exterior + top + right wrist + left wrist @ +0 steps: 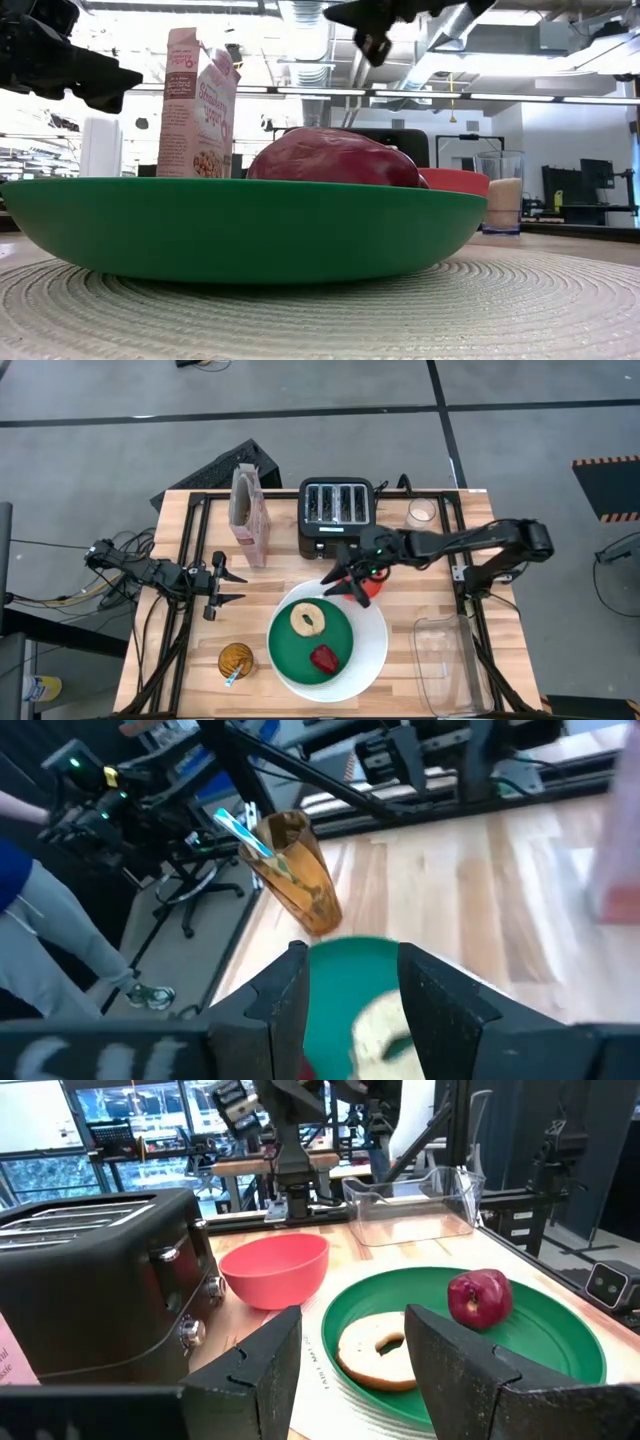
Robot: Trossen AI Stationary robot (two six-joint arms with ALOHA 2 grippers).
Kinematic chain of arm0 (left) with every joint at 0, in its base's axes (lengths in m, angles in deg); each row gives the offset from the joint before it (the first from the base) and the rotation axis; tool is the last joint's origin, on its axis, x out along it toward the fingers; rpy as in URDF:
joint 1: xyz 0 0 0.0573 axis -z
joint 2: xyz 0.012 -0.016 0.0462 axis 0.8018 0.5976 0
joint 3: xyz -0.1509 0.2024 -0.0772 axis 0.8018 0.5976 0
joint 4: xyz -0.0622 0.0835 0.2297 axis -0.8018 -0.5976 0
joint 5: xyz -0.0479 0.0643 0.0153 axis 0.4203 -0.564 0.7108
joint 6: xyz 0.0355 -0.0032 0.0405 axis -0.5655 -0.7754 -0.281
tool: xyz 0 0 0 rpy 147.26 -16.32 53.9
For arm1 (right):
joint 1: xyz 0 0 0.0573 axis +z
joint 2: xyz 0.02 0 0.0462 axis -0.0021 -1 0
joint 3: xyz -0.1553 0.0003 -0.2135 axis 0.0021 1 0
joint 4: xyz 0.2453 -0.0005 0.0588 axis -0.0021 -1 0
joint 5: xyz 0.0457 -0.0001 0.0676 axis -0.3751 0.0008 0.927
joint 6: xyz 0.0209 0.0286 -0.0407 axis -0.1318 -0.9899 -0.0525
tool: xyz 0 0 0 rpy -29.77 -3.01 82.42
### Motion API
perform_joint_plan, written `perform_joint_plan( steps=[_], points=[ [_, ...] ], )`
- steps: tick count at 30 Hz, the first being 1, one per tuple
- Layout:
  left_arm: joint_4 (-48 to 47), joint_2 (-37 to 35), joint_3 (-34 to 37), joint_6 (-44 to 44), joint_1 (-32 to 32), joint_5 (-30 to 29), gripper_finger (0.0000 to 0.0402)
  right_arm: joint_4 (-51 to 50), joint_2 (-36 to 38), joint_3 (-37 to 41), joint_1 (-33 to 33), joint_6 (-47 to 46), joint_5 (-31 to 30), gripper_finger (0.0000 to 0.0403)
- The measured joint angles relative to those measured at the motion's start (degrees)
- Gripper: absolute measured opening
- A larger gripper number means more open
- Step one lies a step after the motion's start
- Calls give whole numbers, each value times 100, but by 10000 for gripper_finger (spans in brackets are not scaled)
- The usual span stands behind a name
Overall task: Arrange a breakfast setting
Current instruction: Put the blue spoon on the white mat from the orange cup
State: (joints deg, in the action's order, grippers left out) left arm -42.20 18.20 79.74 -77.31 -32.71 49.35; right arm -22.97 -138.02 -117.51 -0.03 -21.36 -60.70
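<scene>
The white plate (372,645) lies at the table's near middle with the green plate (300,650) on it. A bagel half (308,620) and a red fruit (324,658) lie on the green plate. The red-orange bowl (275,1268) stands just beyond the plates, in front of the toaster. The blue-handled spoon (240,830) stands in an amber cup (236,660). The pinkish cereal box (248,515) stands upright at the far left. My right gripper (343,584) hangs open and empty in the air over the bowl's edge. My left gripper (230,586) waits open, left of the plates.
A black toaster (338,515) stands at the far middle and a glass (422,512) to its right. A clear plastic container (445,660) sits at the near right. The amber cup stands near the front edge, left of the plates. Bare wood lies between cereal box and plates.
</scene>
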Motion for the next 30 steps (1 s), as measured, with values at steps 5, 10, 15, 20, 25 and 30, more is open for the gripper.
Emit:
perform_joint_plan(
  steps=[5,10,15,20,25,30],
  points=[
    [0,0,1,0,0,0,171,-782,547,5,-104,337,-12,175],
    [0,-2,1,0,0,0,171,-720,1227,476,-209,322,-125,175],
    [0,-2,1,1,0,0,171,-620,1976,1113,-227,236,-499,175],
    [0,-2,1,2,0,0,171,-413,2704,1789,-227,182,-711,175],
    [0,0,1,0,0,0,171,287,3445,2605,-209,-7,-957,175],
    [0,-2,1,0,0,0,171,716,4112,3242,-209,-60,-1075,175]
  ],
)
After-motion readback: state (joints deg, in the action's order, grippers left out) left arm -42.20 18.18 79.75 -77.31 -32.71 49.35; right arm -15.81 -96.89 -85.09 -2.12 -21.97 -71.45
